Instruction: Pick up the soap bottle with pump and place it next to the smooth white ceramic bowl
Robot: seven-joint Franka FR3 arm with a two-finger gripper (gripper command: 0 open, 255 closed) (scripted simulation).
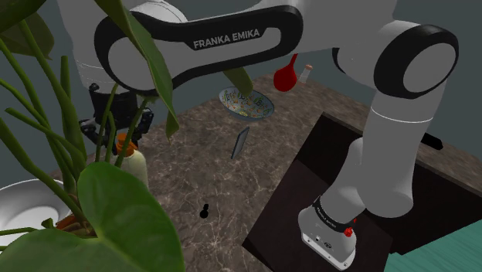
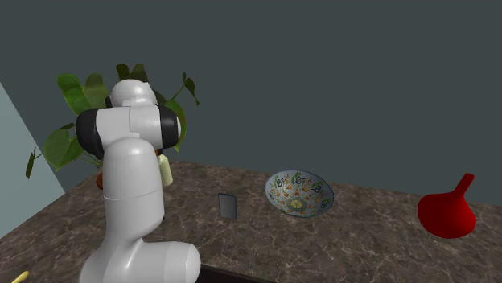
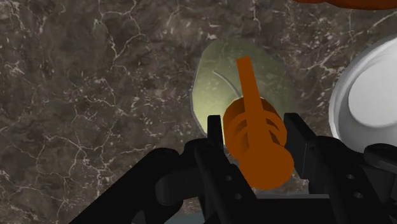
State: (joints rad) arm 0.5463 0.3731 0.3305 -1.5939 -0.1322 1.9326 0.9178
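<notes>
soap bottle [image 3: 242, 76]: right under the gripper [image 3: 254, 125] | fingers: pinch its orange pump [image 3: 257, 146] from both sides | white bowl [image 3: 369, 95]: just beside the bottle

- You are looking at a bottle [image 1: 137, 167] with a pale yellow-green body and an orange pump [image 3: 254, 127]; it is standing upright on the brown marbled counter [image 1: 202, 174].
- The bowl [image 1: 22, 202] is sitting upright near the bottle. It is plain white and smooth, and you are seeing a strip of counter showing between the two.
</notes>
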